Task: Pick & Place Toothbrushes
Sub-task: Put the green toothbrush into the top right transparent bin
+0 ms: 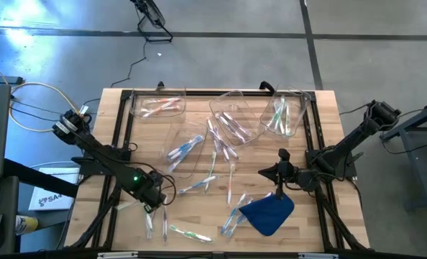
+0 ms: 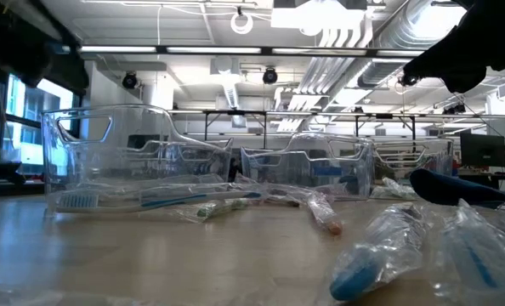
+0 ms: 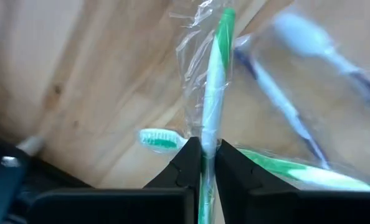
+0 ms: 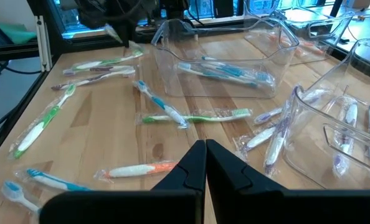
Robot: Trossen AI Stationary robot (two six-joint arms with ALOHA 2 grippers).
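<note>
Step in hand: a grasped brush is being moved; the left pincer (image 3: 202, 163) is seen clenched on a wrapped green-and-white toothbrush (image 3: 214, 87), low at the lower left of the high view, above the bench (image 1: 321, 223).
Held brush: gripped along its shaft, cellophane wrapper around it; it is lifted off the wood.
Right pincer (image 4: 205, 163): fingers pressed together on nothing, parked at the right centre of the high view, just above the blue cloth (image 1: 269, 214).
Next move: carriage toward a clear bin (image 1: 156, 106) at the upper edge, judged the likely target.
Neighbours: another green toothbrush (image 3: 157, 139) lies crosswise under the pincer; a blue one (image 3: 278, 96) just beside.
Obstacles: crinkled wrappers overlap, so a neighbour may be dragged up; loose brushes are scattered across mid-frame between the pincer and the bins.
</note>
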